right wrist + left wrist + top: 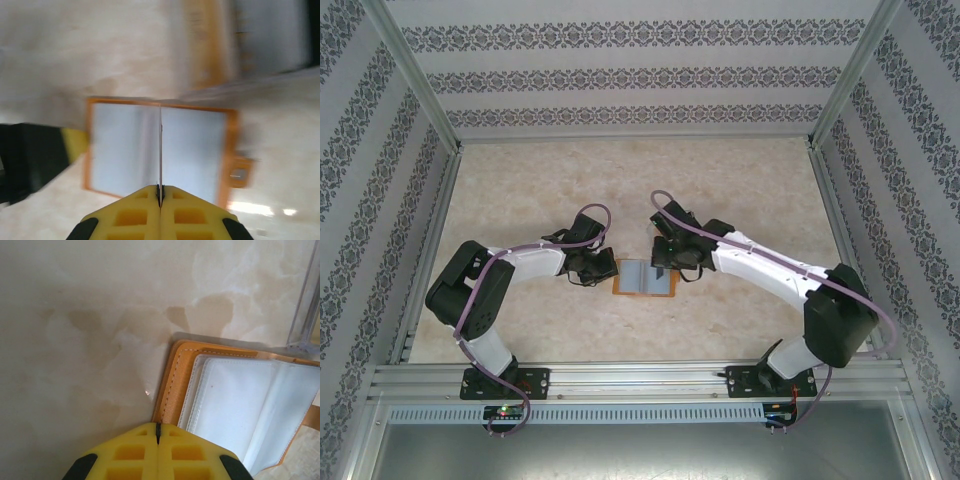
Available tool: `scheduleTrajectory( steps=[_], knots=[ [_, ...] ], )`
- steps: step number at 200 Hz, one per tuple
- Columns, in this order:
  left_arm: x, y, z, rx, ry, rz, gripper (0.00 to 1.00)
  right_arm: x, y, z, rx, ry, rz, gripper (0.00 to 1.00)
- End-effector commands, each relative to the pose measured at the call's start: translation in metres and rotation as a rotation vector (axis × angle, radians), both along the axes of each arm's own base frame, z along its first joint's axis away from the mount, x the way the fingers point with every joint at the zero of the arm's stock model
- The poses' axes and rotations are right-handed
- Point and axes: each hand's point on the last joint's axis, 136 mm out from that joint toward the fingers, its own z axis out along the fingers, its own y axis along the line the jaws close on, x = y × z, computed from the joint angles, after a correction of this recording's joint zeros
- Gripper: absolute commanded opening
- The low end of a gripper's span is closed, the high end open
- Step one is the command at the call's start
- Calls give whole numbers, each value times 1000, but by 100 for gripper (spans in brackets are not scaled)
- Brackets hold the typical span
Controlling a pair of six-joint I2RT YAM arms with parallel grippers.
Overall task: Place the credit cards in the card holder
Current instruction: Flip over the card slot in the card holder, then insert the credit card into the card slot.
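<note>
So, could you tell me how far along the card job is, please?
Done: the card holder lies open. In hand: the right tool pinches a card edge-on over its pockets; the left tool is shut at its edge. Left: sliding it into a pocket.

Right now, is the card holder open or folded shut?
Open. The card holder lies spread flat, both pale inner pocket panels facing up side by side within its orange border; the top view shows the same.

Both arms bend inward with elbows out, wrists near each other; the left gripper (158, 427) and the right gripper (160, 189) have jaws pressed together.
</note>
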Motion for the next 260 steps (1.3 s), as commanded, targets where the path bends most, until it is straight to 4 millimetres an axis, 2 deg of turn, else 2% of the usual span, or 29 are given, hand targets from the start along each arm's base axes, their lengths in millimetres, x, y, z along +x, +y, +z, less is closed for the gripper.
scheduleTrajectory(
  steps=[1, 22, 59, 79, 91, 105, 138, 181, 199, 225, 260],
  knots=[
    [-14, 22, -28, 101, 65, 29, 0, 6, 50, -3, 148, 42, 34, 0],
    [-14, 22, -27, 98, 60, 31, 0, 10, 69, -13, 180, 40, 30, 0],
    [-14, 22, -26, 96, 58, 29, 0, 11, 82, -42, 177, 120, 37, 0],
    [-14, 23, -27, 97, 60, 30, 0, 9, 79, -53, 155, 137, 32, 0],
    [-14, 22, -28, 97, 59, 30, 0, 5, 72, -61, 126, 162, 25, 0],
    [-15, 23, -29, 100, 63, 31, 0, 0, 52, -66, 2, 157, 19, 0],
    [-16, 25, -33, 113, 70, 36, 0, -5, 4, -56, -211, 109, 3, 0],
    [-17, 25, -36, 113, 80, 34, 0, -8, -30, -49, -284, 98, -25, 0],
    [-17, 24, -35, 110, 77, 31, 0, -3, -28, -39, -219, 78, -28, 0],
    [-16, 23, -33, 104, 71, 29, 0, 4, -4, -23, 29, 47, -25, 0],
    [-17, 23, -31, 103, 70, 21, 0, 8, 11, -19, 288, 42, -43, 0]
  ],
)
